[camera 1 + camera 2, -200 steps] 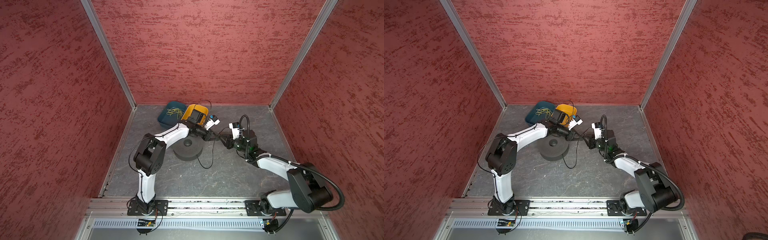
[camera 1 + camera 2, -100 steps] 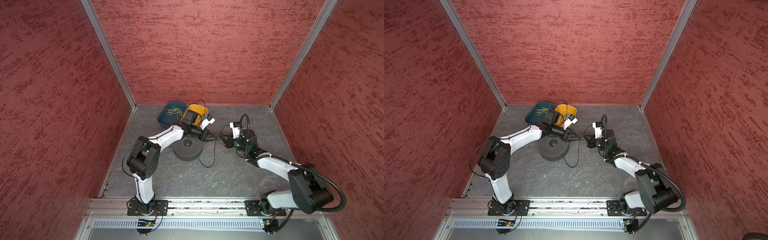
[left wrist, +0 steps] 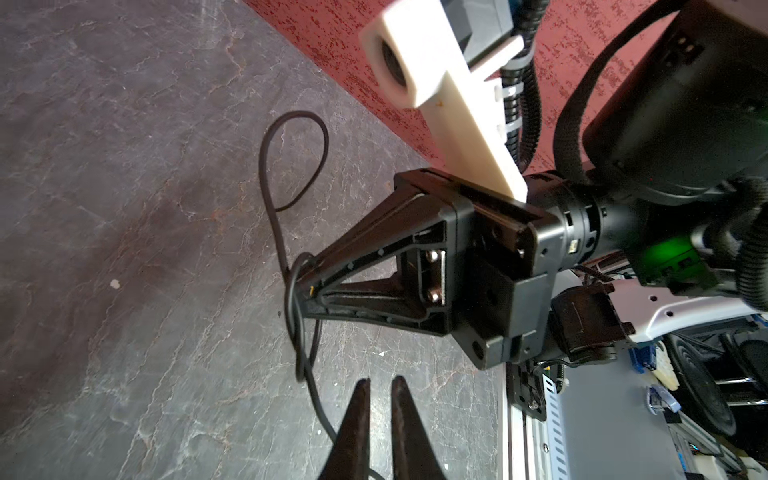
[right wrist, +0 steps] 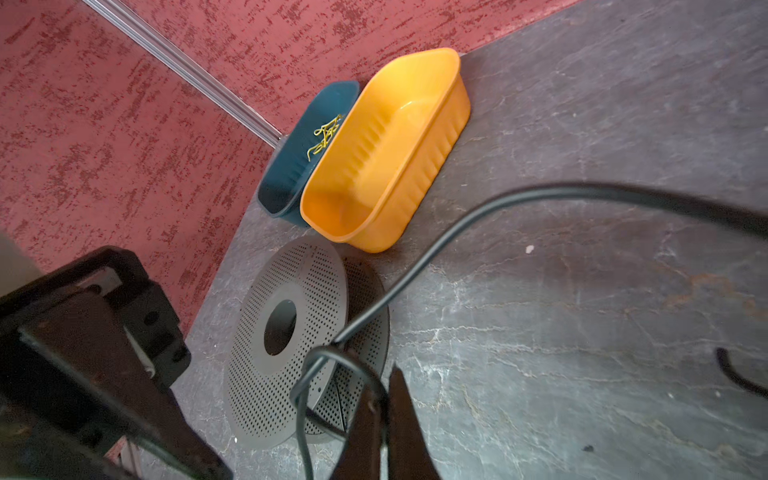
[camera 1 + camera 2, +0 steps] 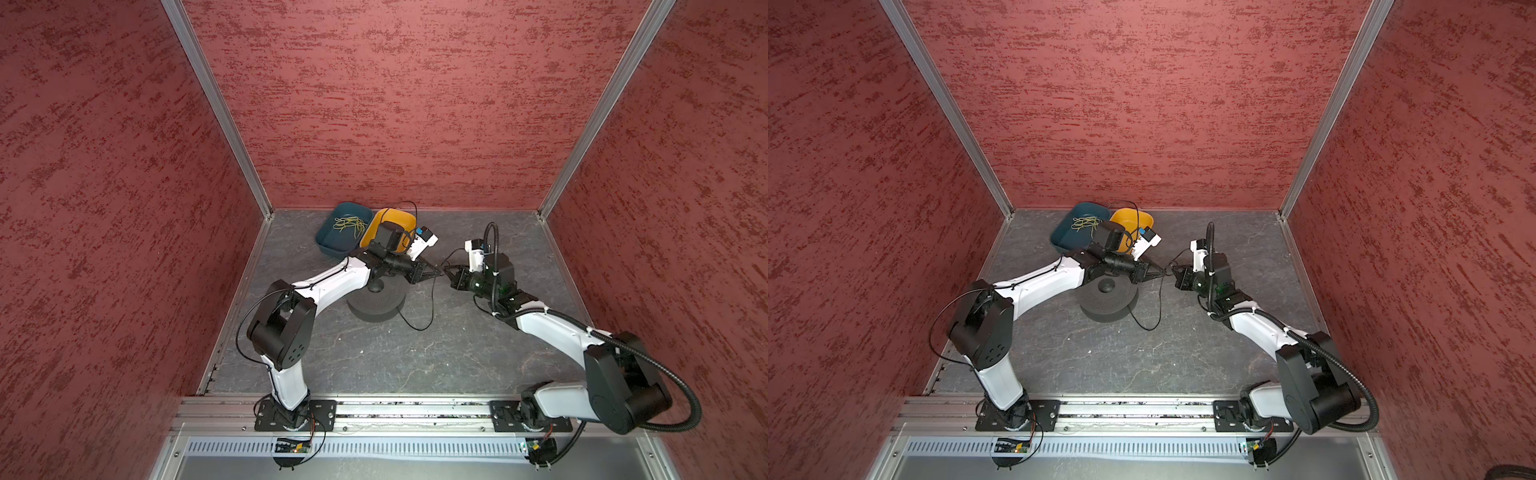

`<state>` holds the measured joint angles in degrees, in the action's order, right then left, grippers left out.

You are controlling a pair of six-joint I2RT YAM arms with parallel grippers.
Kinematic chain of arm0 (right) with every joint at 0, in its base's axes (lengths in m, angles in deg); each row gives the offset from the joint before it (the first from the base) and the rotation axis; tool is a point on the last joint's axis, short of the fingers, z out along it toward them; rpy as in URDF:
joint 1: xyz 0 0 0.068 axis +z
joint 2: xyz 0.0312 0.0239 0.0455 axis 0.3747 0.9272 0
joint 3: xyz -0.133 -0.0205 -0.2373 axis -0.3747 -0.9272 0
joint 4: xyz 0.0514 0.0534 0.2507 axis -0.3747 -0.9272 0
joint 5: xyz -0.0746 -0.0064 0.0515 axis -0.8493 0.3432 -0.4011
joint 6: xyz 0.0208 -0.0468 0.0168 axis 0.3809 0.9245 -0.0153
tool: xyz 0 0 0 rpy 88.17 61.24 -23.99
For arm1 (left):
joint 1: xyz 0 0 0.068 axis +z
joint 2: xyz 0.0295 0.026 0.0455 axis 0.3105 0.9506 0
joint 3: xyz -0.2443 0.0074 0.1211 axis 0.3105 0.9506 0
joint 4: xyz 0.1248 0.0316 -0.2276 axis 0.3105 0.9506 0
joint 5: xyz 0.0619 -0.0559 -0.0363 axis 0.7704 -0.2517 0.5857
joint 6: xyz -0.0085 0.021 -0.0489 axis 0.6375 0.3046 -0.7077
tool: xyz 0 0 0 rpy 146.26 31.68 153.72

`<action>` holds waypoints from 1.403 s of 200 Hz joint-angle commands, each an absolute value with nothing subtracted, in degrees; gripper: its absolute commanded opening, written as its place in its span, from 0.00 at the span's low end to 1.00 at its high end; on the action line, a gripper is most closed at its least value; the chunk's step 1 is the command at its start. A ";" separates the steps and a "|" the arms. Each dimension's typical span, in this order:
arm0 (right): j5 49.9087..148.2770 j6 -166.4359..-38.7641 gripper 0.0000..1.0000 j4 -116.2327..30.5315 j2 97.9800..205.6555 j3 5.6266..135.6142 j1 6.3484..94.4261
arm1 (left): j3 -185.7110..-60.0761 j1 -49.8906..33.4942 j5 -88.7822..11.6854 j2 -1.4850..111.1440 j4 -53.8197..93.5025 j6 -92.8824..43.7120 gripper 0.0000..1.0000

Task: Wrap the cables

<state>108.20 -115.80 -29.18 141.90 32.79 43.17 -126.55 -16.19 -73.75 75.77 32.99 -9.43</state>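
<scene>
Your left elbow [image 5: 282, 328] has swung outward; the nearly closed, empty left gripper [image 5: 435, 275] faces the right gripper [image 5: 449, 273] pinching the thin black cable [image 4: 561, 192] just beside the round perforated spool [image 5: 376, 301], so a hard tug may free it.

Teal bin [image 4: 286, 183] beside yellow bin [image 4: 419, 183]
</scene>
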 commanded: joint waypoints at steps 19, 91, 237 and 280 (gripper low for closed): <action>107.05 -116.27 0.00 -30.61 139.98 34.07 43.54 | -129.16 -15.83 -69.74 78.48 33.71 -5.73 0.13; 107.18 -116.12 0.00 -30.60 140.65 34.45 43.71 | -130.44 -15.66 -68.82 79.55 35.36 -3.43 0.18; 106.98 -116.37 0.00 -30.78 141.20 34.62 44.20 | -130.98 -16.62 -68.12 81.67 35.76 -3.31 0.19; 107.50 -116.11 0.00 -30.52 141.27 34.69 44.49 | -131.54 -16.70 -66.89 82.51 35.99 -3.36 0.17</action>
<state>107.78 -116.10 -31.28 141.47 32.81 43.61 -129.90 -16.37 -67.87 81.20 35.83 -4.43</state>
